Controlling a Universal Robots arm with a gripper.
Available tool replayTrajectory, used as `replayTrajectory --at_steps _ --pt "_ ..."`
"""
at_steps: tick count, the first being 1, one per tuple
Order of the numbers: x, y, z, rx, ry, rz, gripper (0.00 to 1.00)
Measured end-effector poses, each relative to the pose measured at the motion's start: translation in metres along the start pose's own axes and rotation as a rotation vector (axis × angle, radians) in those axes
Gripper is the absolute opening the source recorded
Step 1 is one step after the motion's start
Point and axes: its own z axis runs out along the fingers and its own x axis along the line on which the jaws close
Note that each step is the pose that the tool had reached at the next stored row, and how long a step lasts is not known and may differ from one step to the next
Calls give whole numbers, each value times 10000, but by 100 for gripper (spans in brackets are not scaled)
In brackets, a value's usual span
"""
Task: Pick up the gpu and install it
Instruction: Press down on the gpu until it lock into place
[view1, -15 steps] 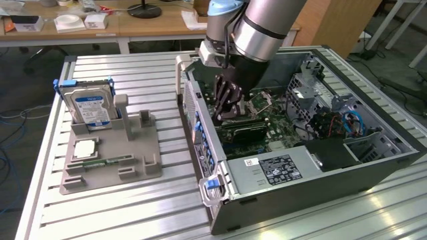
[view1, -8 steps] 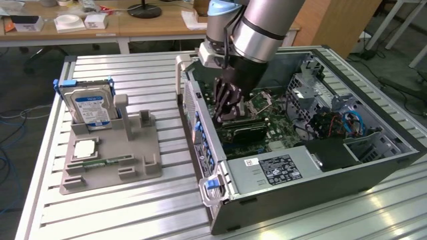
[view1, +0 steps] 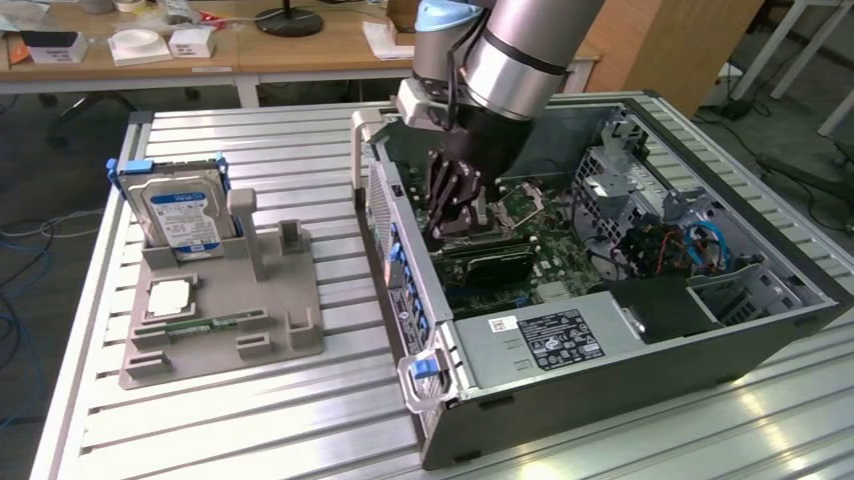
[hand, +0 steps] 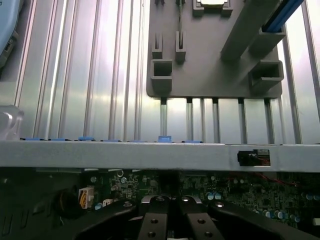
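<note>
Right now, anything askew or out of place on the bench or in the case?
Nothing stands out. The gripper is shut, down inside the open case over the gpu on the motherboard. The hard drive stands upright in the grey holder; nothing looks spilled or damaged.

gpu (view1: 483, 255) — upright, inside case

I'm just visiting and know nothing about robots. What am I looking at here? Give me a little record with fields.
setting: open computer case lying on a ribbed metal table
robot: one arm reaching down into the case
gripper: gripper shut, low over the motherboard
gpu: gpu, a dark card standing just under the gripper, inside the case
whether held: cannot tell
beside the case: grey holder tray with a blue-labelled hard drive standing in it
</note>
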Motion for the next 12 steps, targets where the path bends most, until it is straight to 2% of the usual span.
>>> replayTrajectory --at_steps 3,5,9,12 --pt "-2 -9 -4 -213 -2 18 10" --pt "-5 -20 -6 -314 -7 31 10" --pt "-5 -24 -6 -345 -6 38 10" --pt "-5 -28 4 -351 37 47 10"
